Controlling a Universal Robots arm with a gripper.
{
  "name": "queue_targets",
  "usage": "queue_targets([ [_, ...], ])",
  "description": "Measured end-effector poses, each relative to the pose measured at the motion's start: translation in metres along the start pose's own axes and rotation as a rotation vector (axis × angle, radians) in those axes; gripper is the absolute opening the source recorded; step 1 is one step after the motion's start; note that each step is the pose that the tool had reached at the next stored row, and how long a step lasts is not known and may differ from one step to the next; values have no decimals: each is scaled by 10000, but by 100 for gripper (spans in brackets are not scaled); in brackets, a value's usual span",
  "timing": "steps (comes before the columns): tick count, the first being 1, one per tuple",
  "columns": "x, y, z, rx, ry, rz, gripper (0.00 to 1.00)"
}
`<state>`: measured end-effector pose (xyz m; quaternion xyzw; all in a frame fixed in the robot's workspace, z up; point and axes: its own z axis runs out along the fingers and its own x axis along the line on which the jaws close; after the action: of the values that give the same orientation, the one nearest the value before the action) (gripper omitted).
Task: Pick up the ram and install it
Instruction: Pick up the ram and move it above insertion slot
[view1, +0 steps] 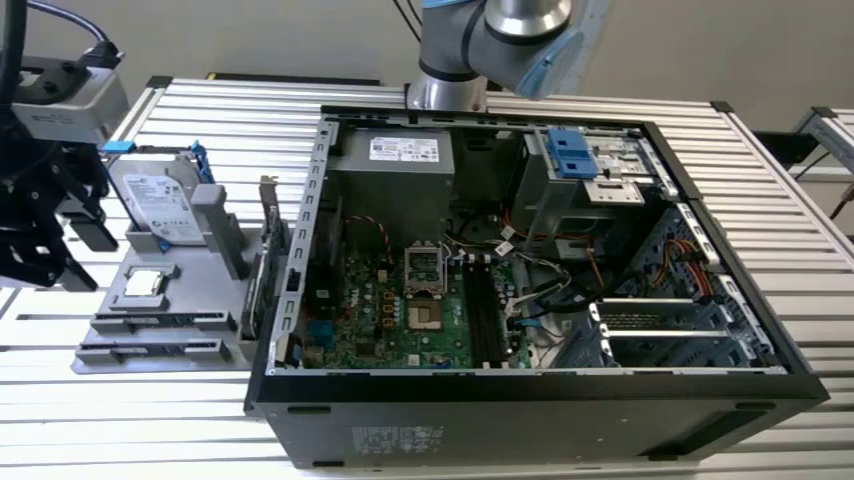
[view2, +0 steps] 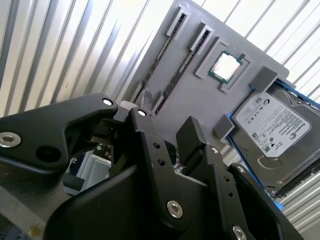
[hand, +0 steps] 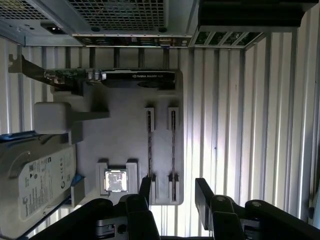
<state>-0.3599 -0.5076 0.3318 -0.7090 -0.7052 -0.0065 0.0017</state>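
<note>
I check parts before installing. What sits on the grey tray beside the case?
Two ram sticks on edge, a processor, a hard drive and a graphics card. Slots in the tray hide the sticks' lower edges; the open claw hovers above.

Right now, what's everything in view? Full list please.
table: one, silver slats, under everything
computer case: one, black, side open, mid-table
motherboard: one, green, inside the case
power supply: one, grey, inside the case
tray: one, grey, at the exterior view's left of the case
ram: two sticks, bluish-green, on edge in the tray's slots
processor chip: one, silver, in a tray recess
hard drive: one, silver with blue brackets, in the tray's holder
graphics card: one, black and green, on edge along the tray's side nearest the case
arm: one, silver and light blue, behind the case
fingers: two, black, open, empty, over the tray's ram slots
</note>
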Motion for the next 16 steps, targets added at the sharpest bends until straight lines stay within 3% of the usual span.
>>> queue_targets([
  [16,9,-1,119,1,-30,0,100],
])
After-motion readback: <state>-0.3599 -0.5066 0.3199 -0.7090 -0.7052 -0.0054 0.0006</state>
